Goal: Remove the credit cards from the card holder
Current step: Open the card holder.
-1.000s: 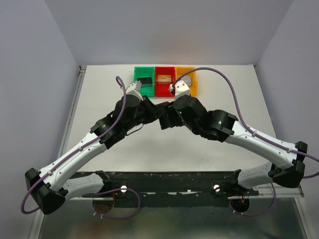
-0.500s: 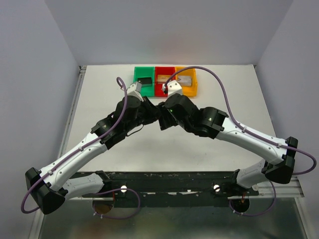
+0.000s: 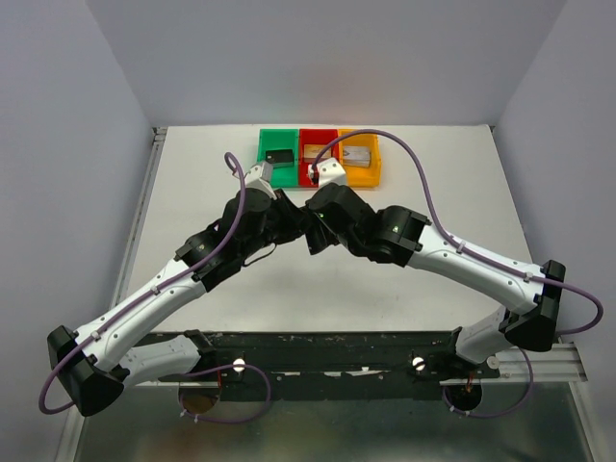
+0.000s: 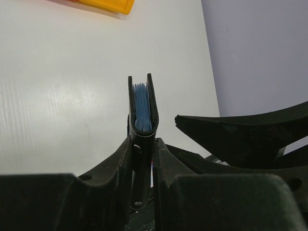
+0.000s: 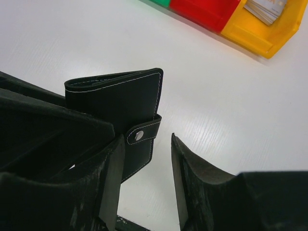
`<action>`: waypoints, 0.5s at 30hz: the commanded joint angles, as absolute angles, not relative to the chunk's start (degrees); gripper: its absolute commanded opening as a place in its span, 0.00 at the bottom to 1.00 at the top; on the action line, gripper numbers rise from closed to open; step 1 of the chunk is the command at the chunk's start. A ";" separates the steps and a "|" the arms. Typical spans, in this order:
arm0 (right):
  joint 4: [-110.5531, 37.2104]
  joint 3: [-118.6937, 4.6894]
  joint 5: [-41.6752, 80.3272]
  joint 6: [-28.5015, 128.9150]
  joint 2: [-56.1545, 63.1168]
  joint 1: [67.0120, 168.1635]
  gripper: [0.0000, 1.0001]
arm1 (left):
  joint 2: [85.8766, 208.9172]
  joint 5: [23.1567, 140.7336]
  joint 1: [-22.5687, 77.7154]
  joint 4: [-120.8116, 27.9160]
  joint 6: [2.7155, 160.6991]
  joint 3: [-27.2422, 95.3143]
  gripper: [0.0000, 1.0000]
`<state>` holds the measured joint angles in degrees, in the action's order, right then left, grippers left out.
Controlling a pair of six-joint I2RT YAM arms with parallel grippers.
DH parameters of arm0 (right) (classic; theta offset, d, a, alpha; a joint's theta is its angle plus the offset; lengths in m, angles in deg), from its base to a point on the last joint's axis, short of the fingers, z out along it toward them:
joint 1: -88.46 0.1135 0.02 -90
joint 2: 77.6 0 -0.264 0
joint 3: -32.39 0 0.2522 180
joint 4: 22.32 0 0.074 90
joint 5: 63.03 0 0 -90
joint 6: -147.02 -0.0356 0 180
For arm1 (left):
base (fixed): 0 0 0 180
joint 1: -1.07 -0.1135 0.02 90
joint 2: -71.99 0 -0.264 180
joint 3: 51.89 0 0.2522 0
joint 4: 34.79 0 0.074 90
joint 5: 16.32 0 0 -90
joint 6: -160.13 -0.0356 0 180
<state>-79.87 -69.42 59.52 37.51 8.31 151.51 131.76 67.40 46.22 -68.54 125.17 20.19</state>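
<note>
My left gripper (image 4: 142, 144) is shut on the card holder (image 4: 142, 108), a black wallet standing edge-on above the table with blue-grey lining showing between its leaves. In the right wrist view the card holder (image 5: 120, 96) is folded, and its snap strap (image 5: 139, 136) lies by my left fingertip. My right gripper (image 5: 147, 139) is open, with the strap's end and bare table in its gap. The credit cards are in the yellow bin. In the top view both grippers meet mid-table, left gripper (image 3: 292, 219) and right gripper (image 3: 314, 229).
Green bin (image 3: 279, 154), red bin (image 3: 316, 152) and yellow bin (image 3: 358, 159) stand in a row at the table's far edge, just behind the grippers. The yellow bin (image 5: 260, 33) holds a pale grey stack (image 5: 267, 9). The right arm's finger (image 4: 240, 139) fills the left wrist view's right side.
My right arm has swung left, up to the card holder, and its jaws have narrowed. The left arm and its grip have not moved.
</note>
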 commanded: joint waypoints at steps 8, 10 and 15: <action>-82.48 -70.40 60.98 37.33 10.73 151.92 0.34 | 129.30 68.06 47.13 -64.90 125.67 20.05 0.00; -82.57 -70.58 60.98 37.42 10.82 151.83 0.30 | 129.21 68.06 47.13 -64.90 125.67 20.05 0.00; -83.01 -70.58 61.42 37.42 10.82 151.92 0.20 | 128.86 67.80 47.22 -64.90 125.67 19.70 0.00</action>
